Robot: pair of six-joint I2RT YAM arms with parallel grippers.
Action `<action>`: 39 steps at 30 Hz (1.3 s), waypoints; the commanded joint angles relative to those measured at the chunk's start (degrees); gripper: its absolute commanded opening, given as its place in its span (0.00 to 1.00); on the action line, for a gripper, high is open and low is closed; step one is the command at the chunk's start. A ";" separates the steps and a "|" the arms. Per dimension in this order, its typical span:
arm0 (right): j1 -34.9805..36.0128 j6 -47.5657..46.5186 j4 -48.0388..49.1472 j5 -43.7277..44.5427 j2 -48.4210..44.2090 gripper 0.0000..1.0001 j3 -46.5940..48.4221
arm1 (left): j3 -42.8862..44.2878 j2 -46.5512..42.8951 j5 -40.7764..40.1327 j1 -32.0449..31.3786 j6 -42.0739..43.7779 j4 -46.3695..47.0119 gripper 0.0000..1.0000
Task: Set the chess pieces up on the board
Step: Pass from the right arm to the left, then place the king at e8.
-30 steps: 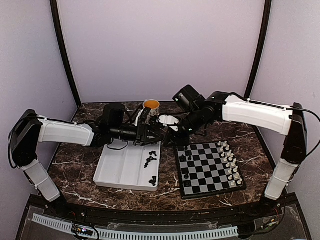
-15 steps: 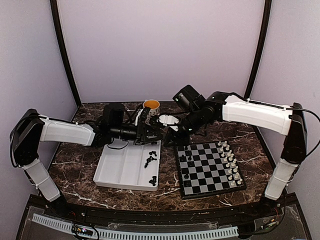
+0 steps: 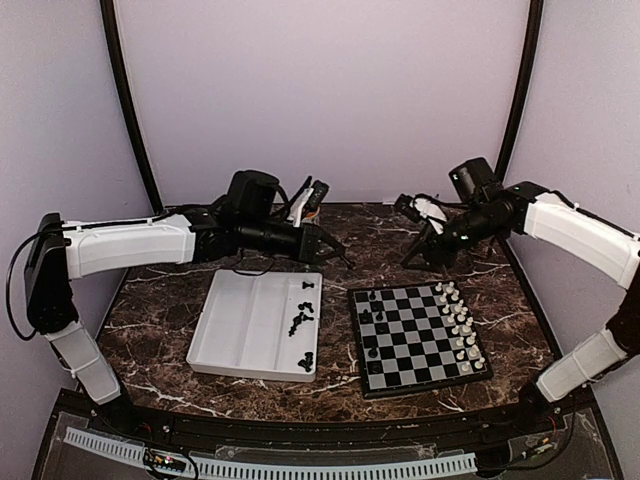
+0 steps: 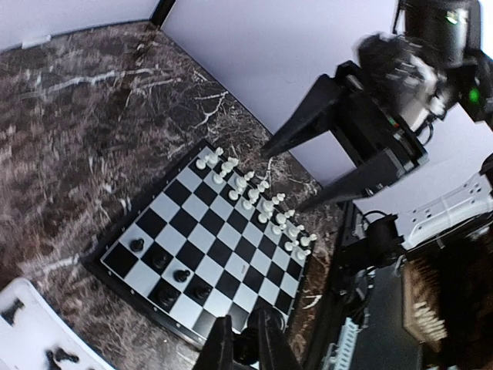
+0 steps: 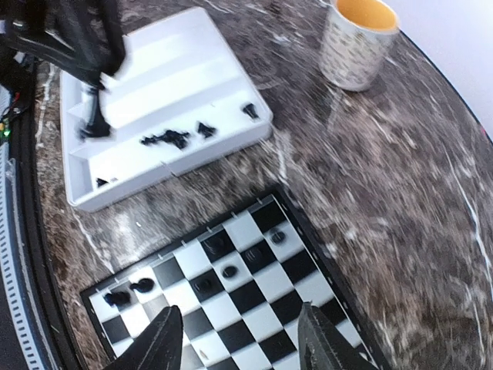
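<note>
The board (image 3: 415, 338) lies right of centre, white chess pieces (image 3: 458, 315) lined along its right side and a few black ones (image 3: 372, 322) on its left squares. More black pieces (image 3: 300, 322) lie in the white tray (image 3: 245, 325). My left gripper (image 3: 335, 258) hangs above the tray's far right corner, shut on a small black piece (image 4: 246, 347) pinched between its fingers (image 4: 222, 351). My right gripper (image 3: 425, 260) hovers behind the board's far edge, open and holding nothing; in the right wrist view its fingers (image 5: 163, 339) straddle the board (image 5: 254, 308) from high above.
A speckled mug (image 5: 358, 35) with a yellow inside stands on the marble behind the tray (image 5: 154, 92); the left arm hides most of it in the top view. Purple walls close in the table on three sides.
The two grippers, which met behind the tray near the mug, have drawn apart. The left one shut on a black piece and rose. The right one opened and swung right.
</note>
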 commanded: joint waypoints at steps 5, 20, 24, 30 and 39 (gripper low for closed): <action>-14.52 1.15 9.09 -2.91 -9.93 0.53 -21.00 | 15.92 7.87 -22.52 -10.32 23.19 -23.22 0.08; -16.28 0.10 16.12 4.75 -11.66 0.55 -26.18 | 27.36 23.73 -39.79 -18.18 37.25 -27.27 0.08; -16.27 -0.04 15.94 5.45 -11.46 0.55 -25.73 | 26.19 24.11 -40.34 -18.18 38.32 -26.14 0.08; -16.20 -0.06 16.20 6.39 -12.34 0.56 -26.23 | 25.36 24.54 -40.41 -18.34 38.58 -24.31 0.08; -16.28 -0.05 16.20 6.16 -12.49 0.56 -26.34 | 25.35 25.09 -38.39 -19.13 37.85 -24.35 0.07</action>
